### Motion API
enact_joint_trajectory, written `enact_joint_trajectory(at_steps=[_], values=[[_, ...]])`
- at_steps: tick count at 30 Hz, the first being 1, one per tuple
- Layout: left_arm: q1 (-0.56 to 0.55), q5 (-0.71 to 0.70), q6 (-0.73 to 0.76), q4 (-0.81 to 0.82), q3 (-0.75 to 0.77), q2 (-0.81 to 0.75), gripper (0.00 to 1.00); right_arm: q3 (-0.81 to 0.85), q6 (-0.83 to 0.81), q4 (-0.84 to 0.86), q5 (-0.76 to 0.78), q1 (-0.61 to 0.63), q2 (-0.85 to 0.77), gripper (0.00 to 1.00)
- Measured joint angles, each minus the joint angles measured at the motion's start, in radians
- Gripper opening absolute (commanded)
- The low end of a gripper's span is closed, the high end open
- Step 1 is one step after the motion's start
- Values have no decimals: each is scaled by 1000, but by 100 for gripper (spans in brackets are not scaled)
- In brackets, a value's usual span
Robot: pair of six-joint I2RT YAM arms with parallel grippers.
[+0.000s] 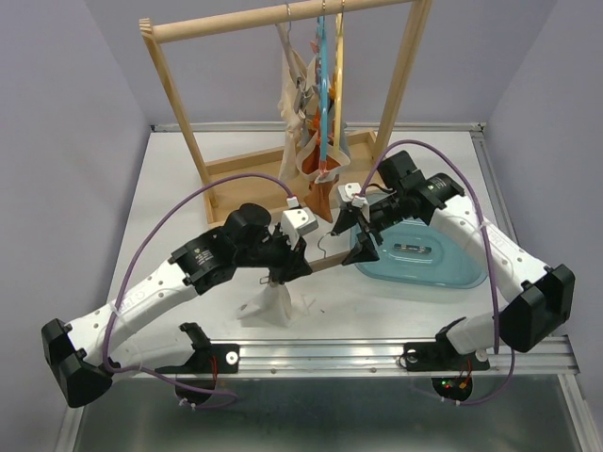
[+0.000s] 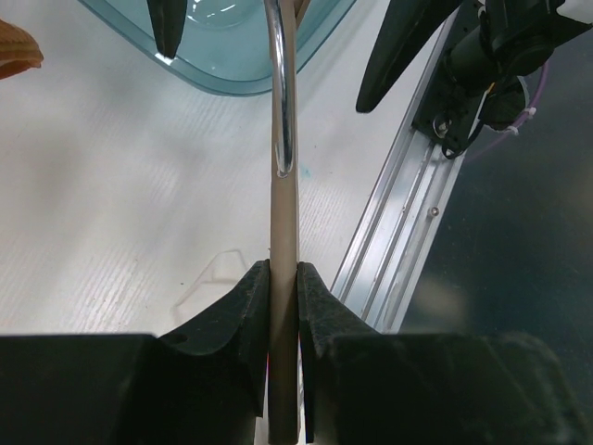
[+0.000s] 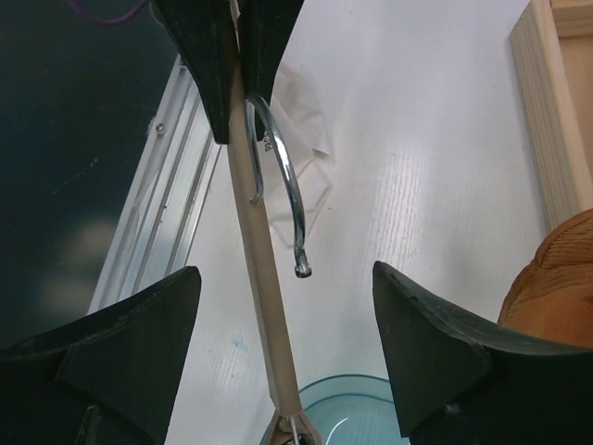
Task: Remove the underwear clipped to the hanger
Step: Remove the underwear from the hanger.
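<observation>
One white garment point(image 1: 271, 307) lay freed; other garments point(image 1: 303, 113) hung clipped. Left gripper point(image 2: 283, 283) clamped a hanger point(image 2: 281, 218); right gripper point(image 3: 285, 272) stood open.

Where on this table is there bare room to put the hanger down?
Bare table left of the rack's post, and a strip between tub and front rail. Crowded at centre: left gripper, right gripper, hanger, white garment.

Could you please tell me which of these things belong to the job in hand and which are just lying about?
Belongs to the job:
hanger, gripped by the left end effector
open right end effector
white underwear on the table
beige underwear and orange-brown underwear hanging on the wooden rack

Just lying about:
blue tub
wooden rack
</observation>
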Motion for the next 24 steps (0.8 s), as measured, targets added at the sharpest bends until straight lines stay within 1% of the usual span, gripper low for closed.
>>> enact_joint_trajectory(at_steps=[2, 7, 10, 14, 15, 16, 17, 20, 21, 22, 23, 24], values=[[-1, 1, 1, 3, 0, 1, 0, -1, 11, 5, 16, 14, 15, 77], [-1, 2, 3, 10, 0, 1, 0, -19, 26, 31, 32, 23, 14, 70], [-2, 2, 3, 14, 0, 1, 0, -49, 33, 40, 41, 31, 13, 65], [-2, 2, 3, 20, 0, 1, 0, -90, 37, 46, 50, 40, 12, 56], [-2, 2, 3, 21, 0, 1, 0, -94, 37, 47, 50, 41, 12, 49], [-2, 2, 3, 23, 0, 1, 0, -98, 38, 48, 51, 41, 12, 45], [-2, 2, 3, 24, 0, 1, 0, -98, 39, 48, 52, 41, 10, 38], [-2, 1, 3, 24, 0, 1, 0, -98, 40, 53, 53, 41, 8, 28], [-1, 0, 2, 24, 0, 1, 0, -98, 40, 53, 52, 41, 7, 22], [-1, 0, 4, 24, 0, 1, 0, -98, 40, 52, 52, 41, 7, 18], [-1, 0, 8, 24, 0, 2, 0, -98, 35, 48, 50, 41, 5, 11], [-1, 0, 12, 24, 0, 2, 0, -98, 32, 45, 50, 41, 3, 7]])
